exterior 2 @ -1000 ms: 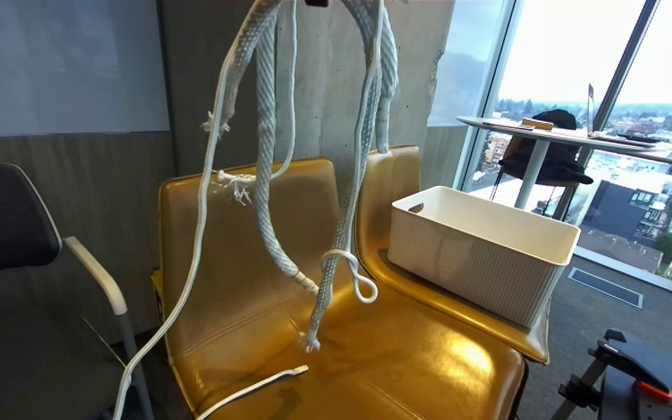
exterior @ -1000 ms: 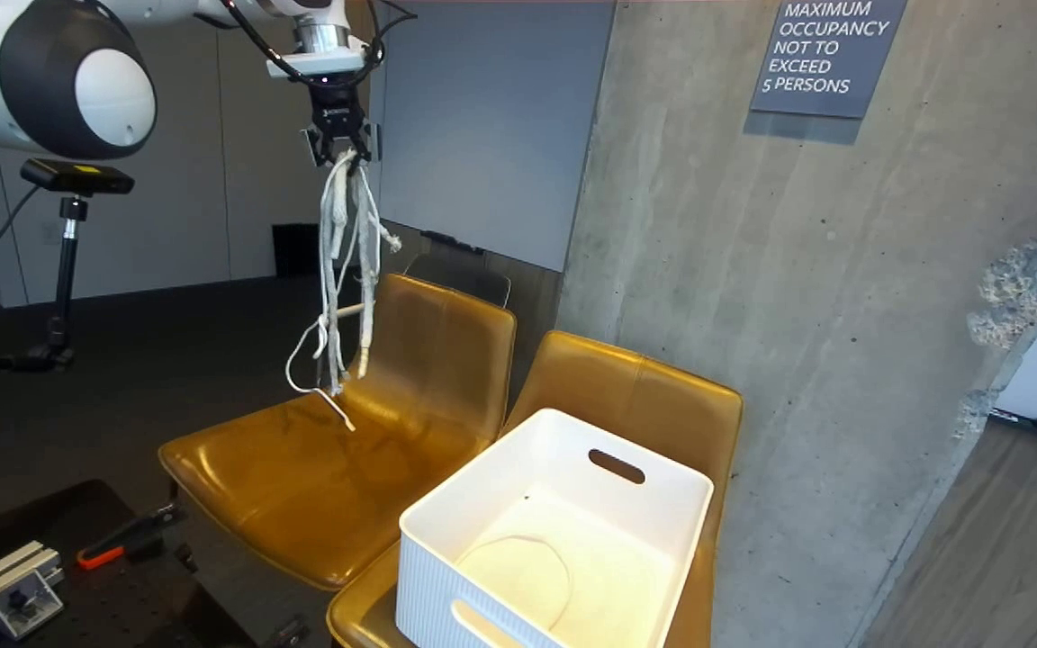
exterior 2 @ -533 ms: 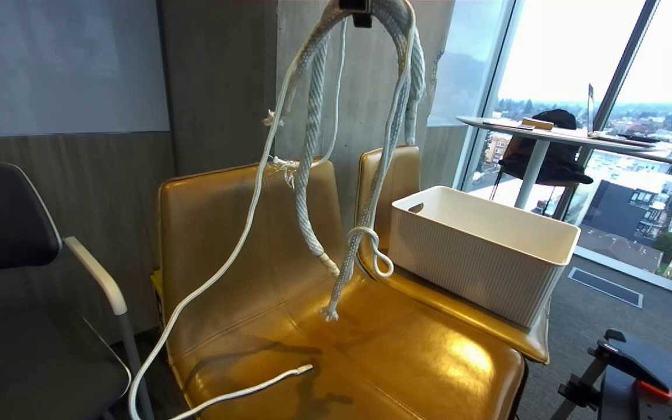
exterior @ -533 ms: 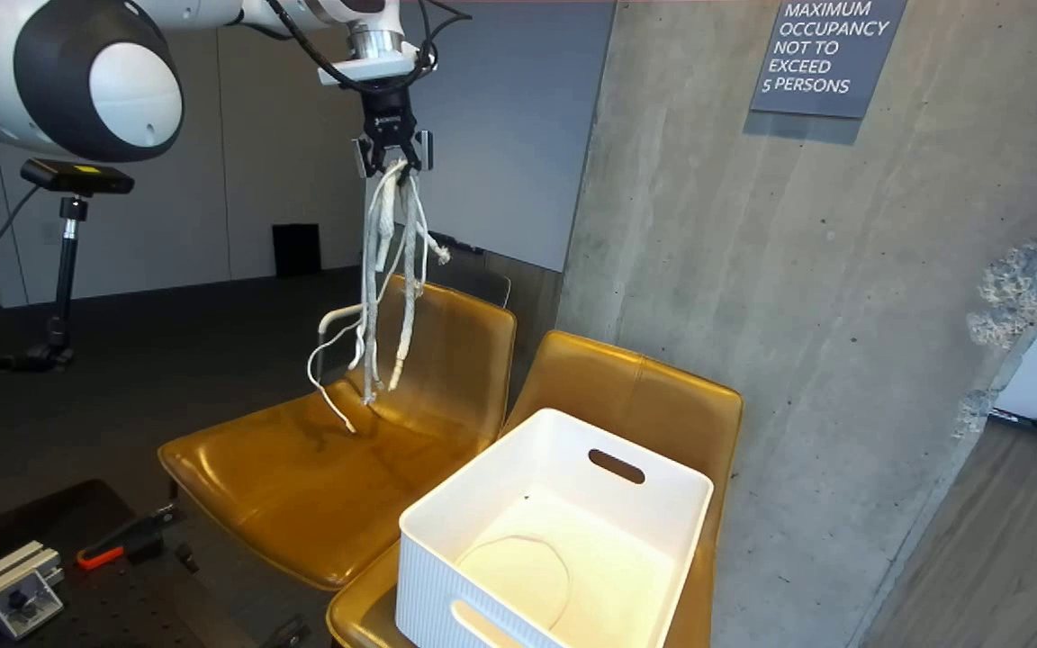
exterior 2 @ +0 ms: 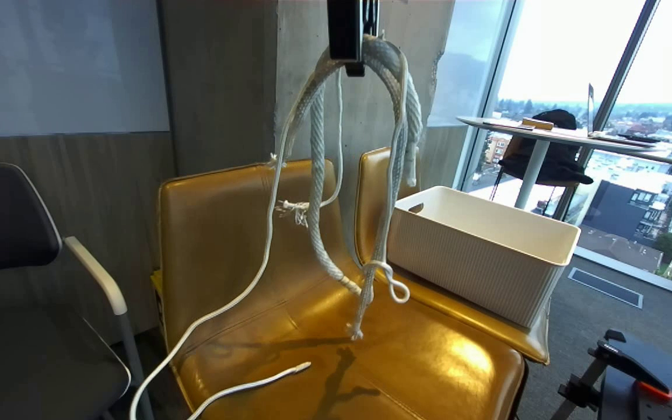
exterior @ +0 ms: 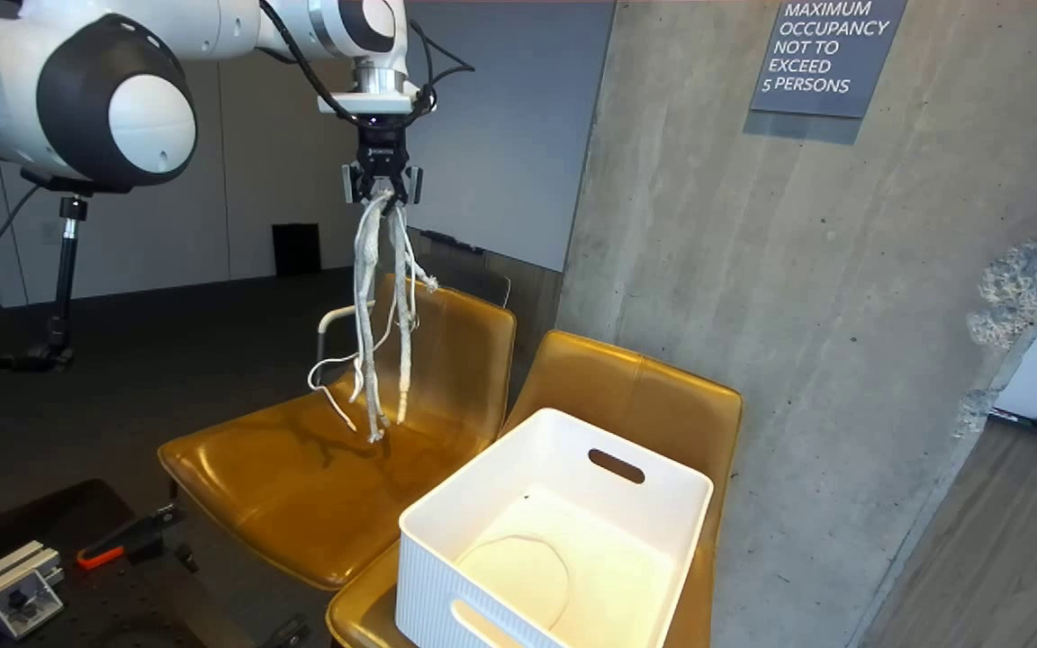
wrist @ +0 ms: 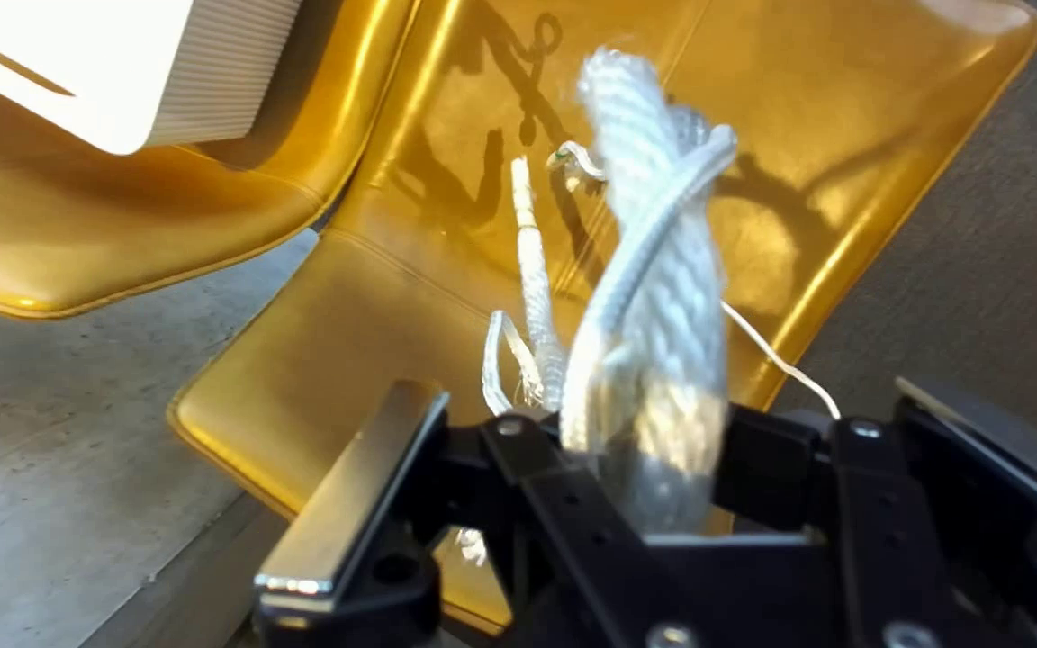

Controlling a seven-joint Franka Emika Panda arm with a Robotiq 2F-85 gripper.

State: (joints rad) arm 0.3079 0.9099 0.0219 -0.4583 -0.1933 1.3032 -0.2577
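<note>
Okay, over the glossy tan chair [exterior: 302, 490] near a concrete wall [exterior: 707, 270], my gripper's [exterior: 386, 200] fingers clutched white ropes [exterior 2: 317, 175]; free air separated them from the ribbed bin's [exterior 2: 464, 265] rim.

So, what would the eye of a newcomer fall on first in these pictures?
Probably the white ropes, dangling in a loose tangle from the closed gripper, above a golden-brown chair. Next, the open white bin standing on the neighbouring chair. In an exterior view, the maximum-occupancy sign on the concrete wall also stands out.
</note>
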